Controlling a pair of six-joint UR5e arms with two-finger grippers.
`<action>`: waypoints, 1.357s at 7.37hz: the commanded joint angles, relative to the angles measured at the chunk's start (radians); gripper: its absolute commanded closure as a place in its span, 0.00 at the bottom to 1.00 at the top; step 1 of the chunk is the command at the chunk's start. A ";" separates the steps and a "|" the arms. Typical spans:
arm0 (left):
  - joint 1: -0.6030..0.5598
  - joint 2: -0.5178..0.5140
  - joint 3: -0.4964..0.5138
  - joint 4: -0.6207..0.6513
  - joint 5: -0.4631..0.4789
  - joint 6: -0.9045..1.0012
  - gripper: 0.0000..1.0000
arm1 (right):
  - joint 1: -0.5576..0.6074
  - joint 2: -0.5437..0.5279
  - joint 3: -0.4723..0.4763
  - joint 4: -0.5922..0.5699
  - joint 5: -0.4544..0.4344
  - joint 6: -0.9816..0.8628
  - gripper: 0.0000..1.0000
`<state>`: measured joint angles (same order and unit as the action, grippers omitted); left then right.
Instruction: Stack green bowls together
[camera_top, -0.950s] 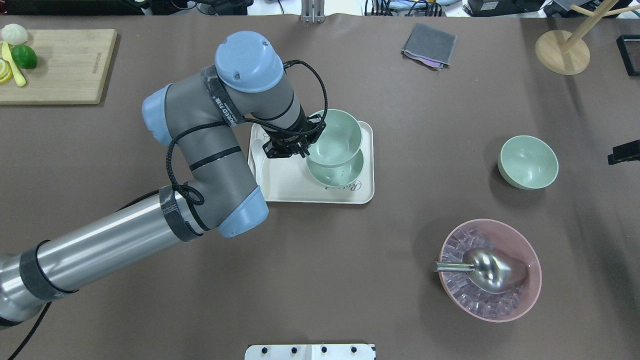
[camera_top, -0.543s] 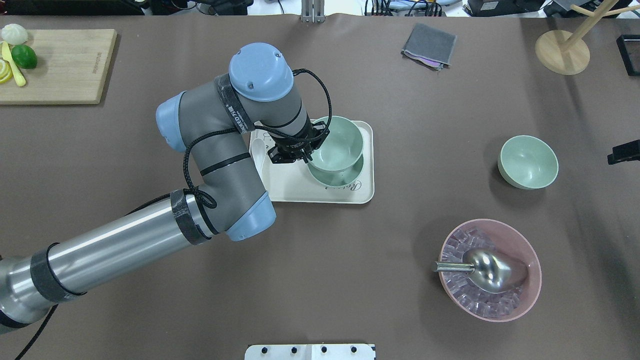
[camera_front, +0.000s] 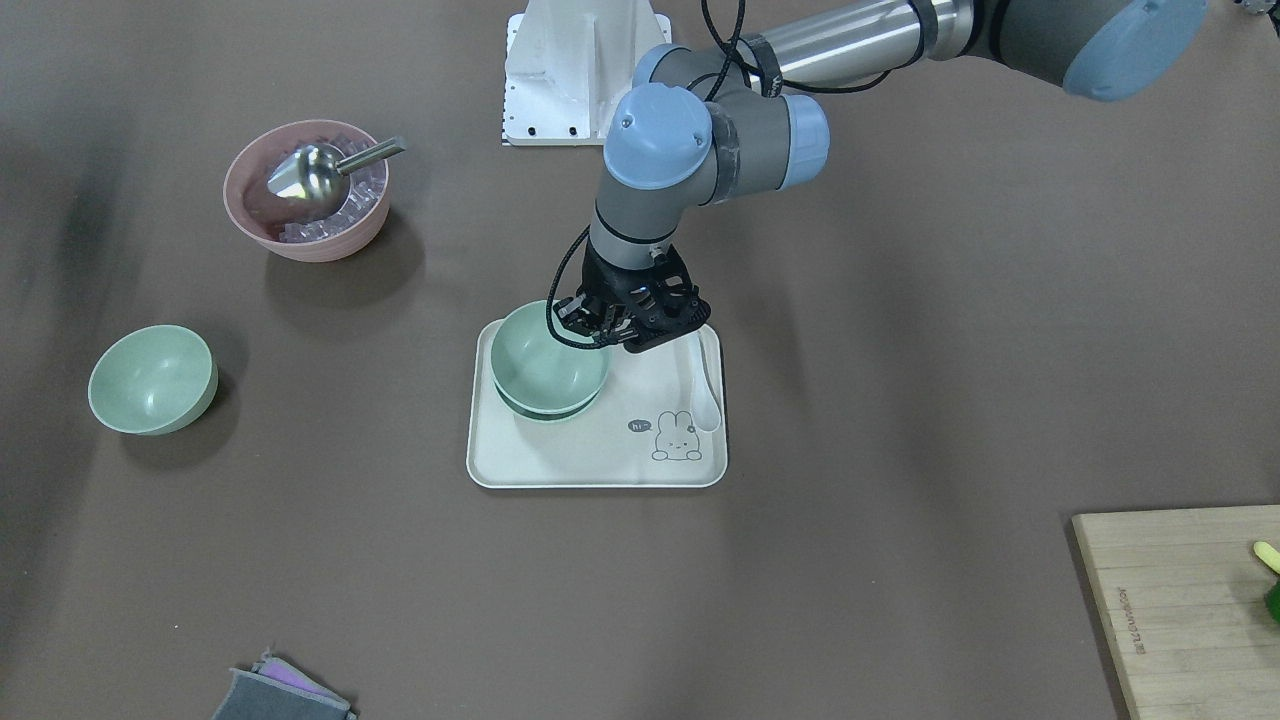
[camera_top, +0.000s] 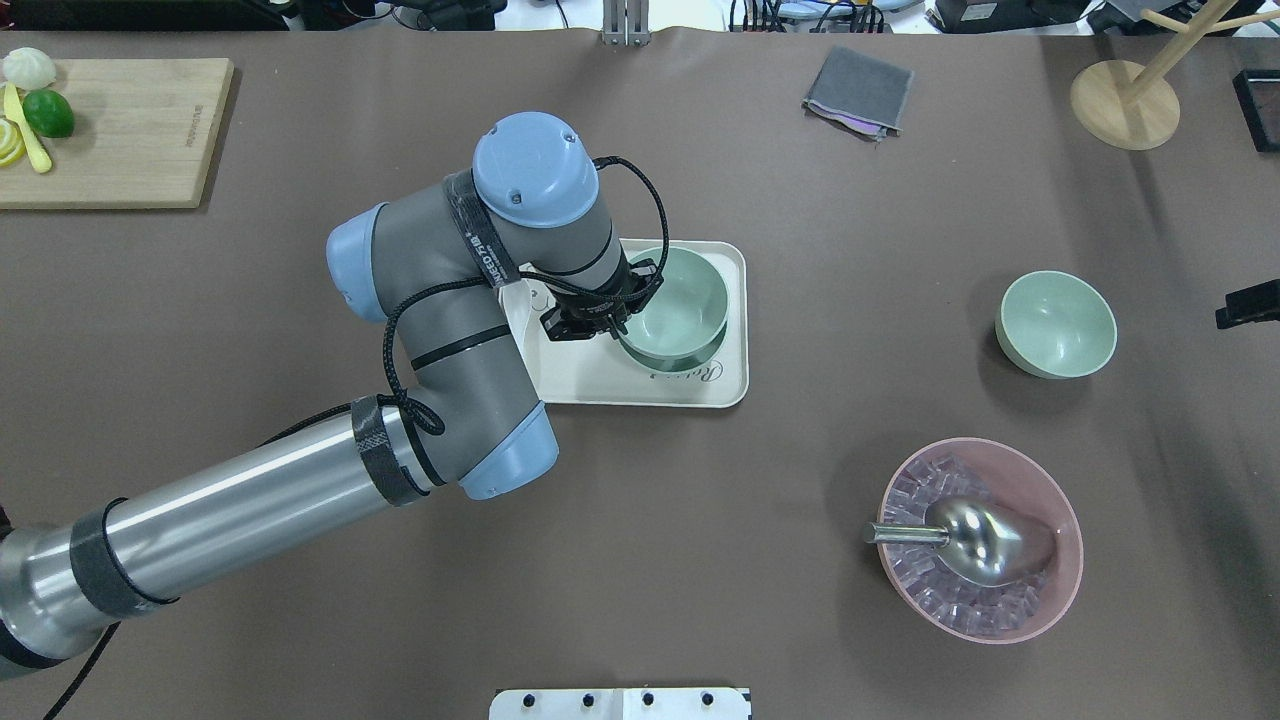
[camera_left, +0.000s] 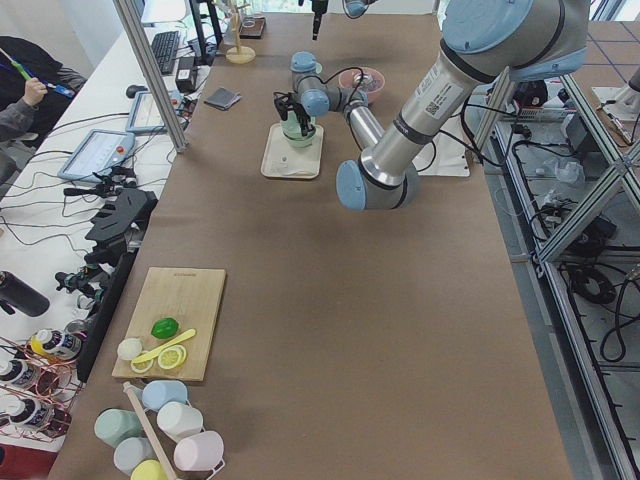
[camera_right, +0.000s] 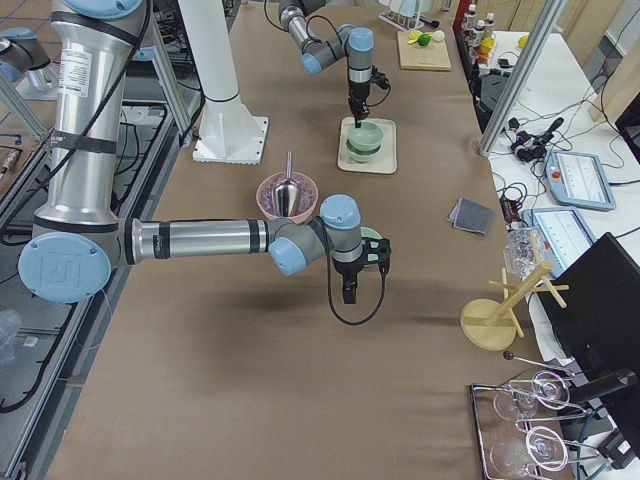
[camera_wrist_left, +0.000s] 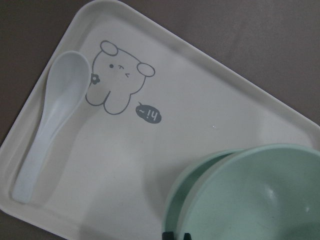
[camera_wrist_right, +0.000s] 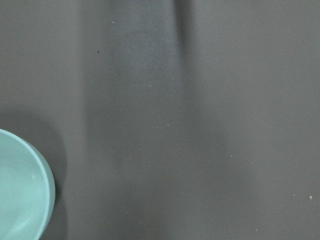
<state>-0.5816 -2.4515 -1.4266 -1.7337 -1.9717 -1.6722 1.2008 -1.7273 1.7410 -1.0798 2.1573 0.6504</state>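
Note:
My left gripper (camera_top: 623, 316) is shut on the near rim of a pale green bowl (camera_top: 685, 298), which sits nested in a second green bowl (camera_top: 690, 360) on the cream tray (camera_top: 580, 378). The front view shows the same stack (camera_front: 548, 360) under the gripper (camera_front: 592, 335). In the left wrist view the held bowl (camera_wrist_left: 260, 200) overlaps the lower bowl's rim (camera_wrist_left: 172, 202). Another green bowl (camera_top: 1056, 325) stands alone on the table at the right. My right gripper (camera_top: 1245, 303) shows only as a black tip at the right edge of the top view; it is open and empty.
A white spoon (camera_front: 708, 390) lies on the tray beside the stack. A pink bowl (camera_top: 1050, 580) of ice with a metal scoop (camera_top: 975, 540) sits front right. A cutting board (camera_top: 120, 130) with fruit, a grey cloth (camera_top: 858, 90) and a wooden stand (camera_top: 1125, 100) line the far side.
The left arm moved down a little, lowering the held green bowl into the lower bowl. The gripper stays shut on its rim.

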 joint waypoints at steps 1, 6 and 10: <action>0.002 0.000 0.008 -0.004 0.002 -0.001 1.00 | 0.000 0.000 0.000 0.000 0.001 0.000 0.00; 0.009 -0.018 0.047 -0.024 0.007 -0.001 1.00 | -0.001 0.000 0.000 0.000 -0.001 0.000 0.00; 0.014 -0.027 0.060 -0.024 0.007 -0.001 1.00 | -0.001 0.000 0.000 0.000 -0.001 0.000 0.00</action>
<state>-0.5686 -2.4782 -1.3681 -1.7579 -1.9640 -1.6737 1.2003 -1.7267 1.7411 -1.0799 2.1568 0.6504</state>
